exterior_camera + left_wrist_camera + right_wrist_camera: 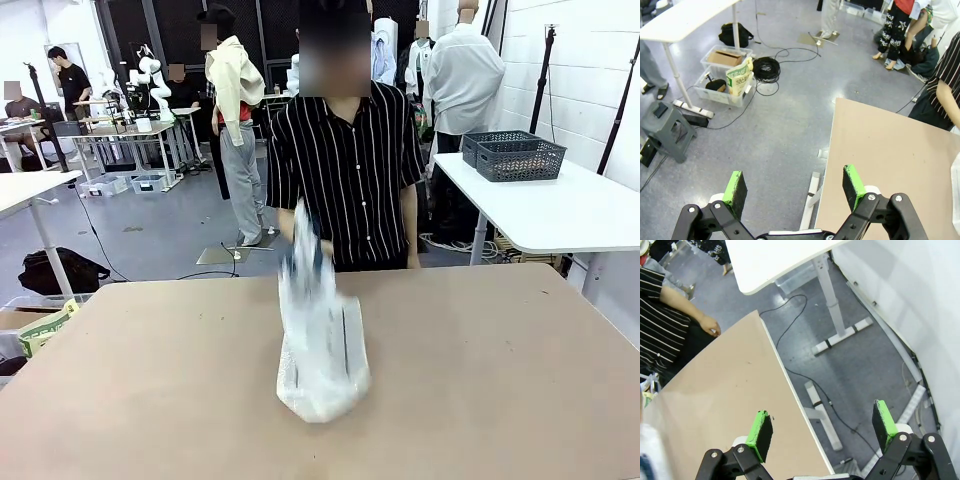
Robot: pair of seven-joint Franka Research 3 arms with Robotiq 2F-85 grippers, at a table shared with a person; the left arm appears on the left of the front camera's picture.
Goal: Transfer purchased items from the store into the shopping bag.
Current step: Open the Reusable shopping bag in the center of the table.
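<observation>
One thing first: hold off for a steady target on the broad tan flat-topped bench (520,390). Watch the translucent white crinkly plastic shopping bag (322,350) with dark navy handles: blurred, held up at the top by the person (345,170), bottom resting mid-bench. Go for a handle loop, spread the mouth, keep clear of the person's fingers. Note the left tool (792,186) and right tool (822,429): green pads wide apart, clamped on nothing, poised over opposite bench edges, well apart from the bag between them.

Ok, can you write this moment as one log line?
shopping bag: on table, top held by person's hand, blurred | left gripper: open, empty | right gripper: open, empty
</observation>
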